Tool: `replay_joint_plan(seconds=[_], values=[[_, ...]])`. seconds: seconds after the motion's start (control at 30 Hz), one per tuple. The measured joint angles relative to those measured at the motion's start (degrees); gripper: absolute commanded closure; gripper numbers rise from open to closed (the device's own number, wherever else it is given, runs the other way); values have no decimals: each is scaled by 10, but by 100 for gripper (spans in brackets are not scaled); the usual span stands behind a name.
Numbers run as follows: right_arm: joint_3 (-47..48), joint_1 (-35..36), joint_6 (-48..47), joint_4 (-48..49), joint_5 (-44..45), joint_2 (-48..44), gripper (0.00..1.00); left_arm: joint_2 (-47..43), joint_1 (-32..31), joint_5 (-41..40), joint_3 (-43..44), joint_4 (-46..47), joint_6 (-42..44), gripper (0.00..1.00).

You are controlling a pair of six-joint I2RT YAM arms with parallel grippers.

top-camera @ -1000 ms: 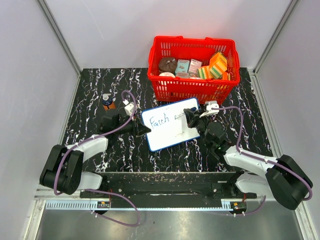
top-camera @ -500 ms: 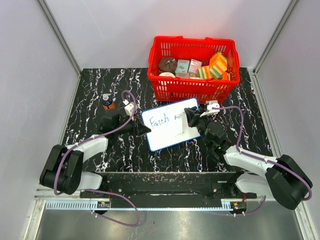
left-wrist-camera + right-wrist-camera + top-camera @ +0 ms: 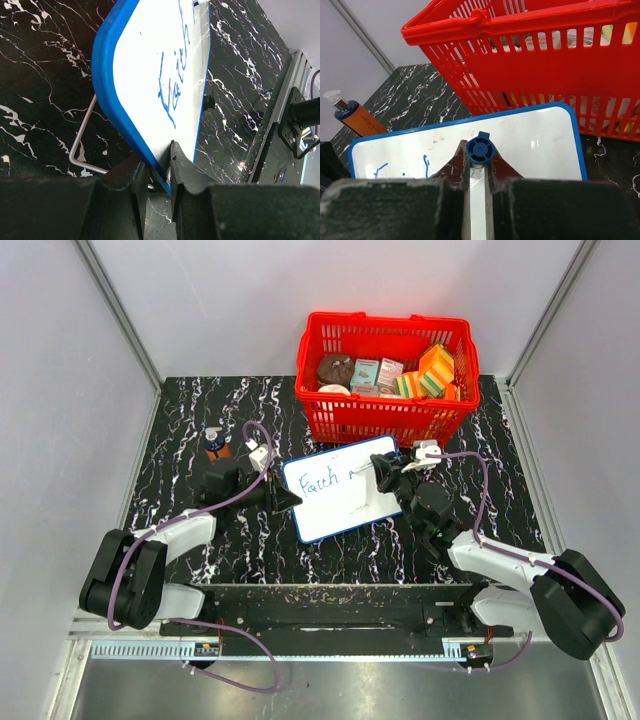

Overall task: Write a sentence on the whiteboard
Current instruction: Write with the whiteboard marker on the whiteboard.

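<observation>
The flat white whiteboard with a blue frame (image 3: 345,510) stands tilted on the black marble table (image 3: 190,410), near the red plastic basket (image 3: 385,420). The left gripper (image 3: 159,172) pinches its edge. It should hold tight. The right gripper (image 3: 479,167) pinches the blue-ended marker (image 3: 480,150) and should press softly, starting right after the blue word "Faith" (image 3: 320,483).

Left claw (image 3: 158,162) reaching inward, clamping the whiteboard (image 3: 150,75) edge, right claw (image 3: 479,167) reaching inward opposite it, pinching a marker (image 3: 480,149)

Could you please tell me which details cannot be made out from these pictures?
Marker tip: in the right wrist view the blue end of the marker and the right gripper hide it; from above, contact with the whiteboard is too small to judge.
The sentence: the right gripper covers most of it in that view.
Labels in the red basket: too small from above.
</observation>
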Motion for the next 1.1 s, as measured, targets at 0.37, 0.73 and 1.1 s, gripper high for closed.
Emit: replay_joint_plan(seconds=[0.37,0.73,1.1], values=[[-1,-8,7,1,1,0,100,0,0,0,0,0,0,100],[-32,-9,27,13,0,-15,100,0,0,0,0,0,0,100],[-37,-9,31,12,-3,-19,100,0,0,0,0,0,0,100]])
